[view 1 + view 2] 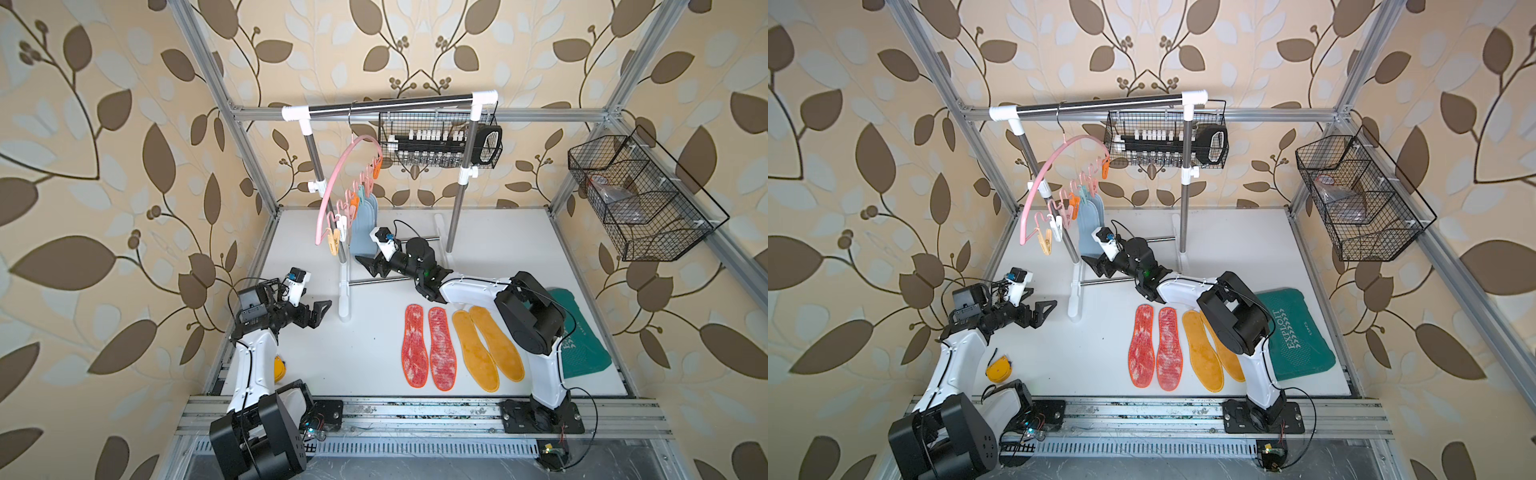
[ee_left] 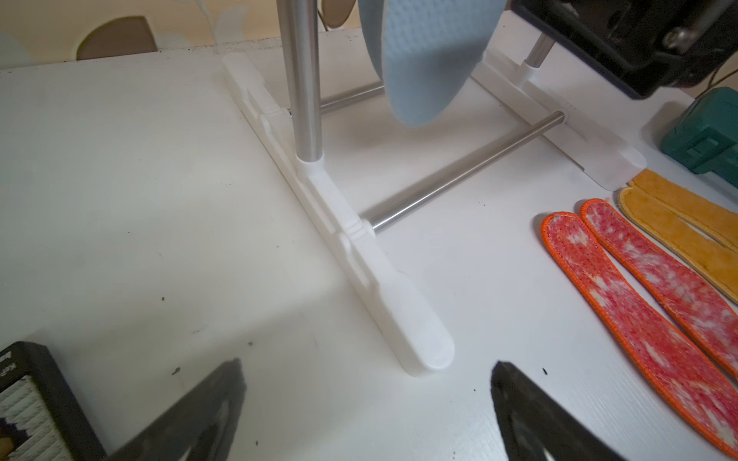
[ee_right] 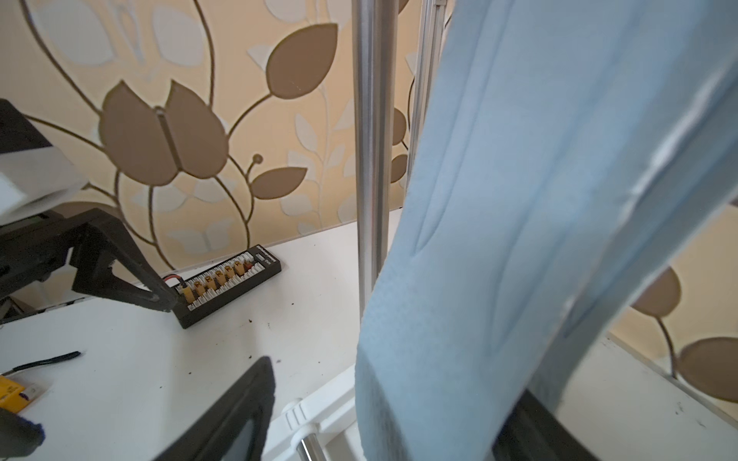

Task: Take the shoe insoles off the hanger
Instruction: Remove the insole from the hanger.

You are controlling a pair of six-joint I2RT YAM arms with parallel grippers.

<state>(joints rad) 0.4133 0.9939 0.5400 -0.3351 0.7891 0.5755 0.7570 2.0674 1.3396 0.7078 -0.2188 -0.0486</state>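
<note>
Right tool point(image 1: 368, 266) stands with its jaws apart, astride the lower end of the blue insoles point(image 1: 365, 226). In the right wrist view one finger point(image 3: 239, 411) is clear of the fabric; whether the far finger touches it I cannot tell. That pair hangs clipped to the pink hanger point(image 1: 353, 201), which is hooked on the rack point(image 1: 390, 104). Left tool point(image 1: 318, 313) gapes wide and empty over the counter point(image 1: 365, 353), beside the rack's foot. Red insoles point(image 1: 415, 345) and yellow insoles point(image 1: 473, 353) lie flat on the counter, side by side, near the right arm.
</note>
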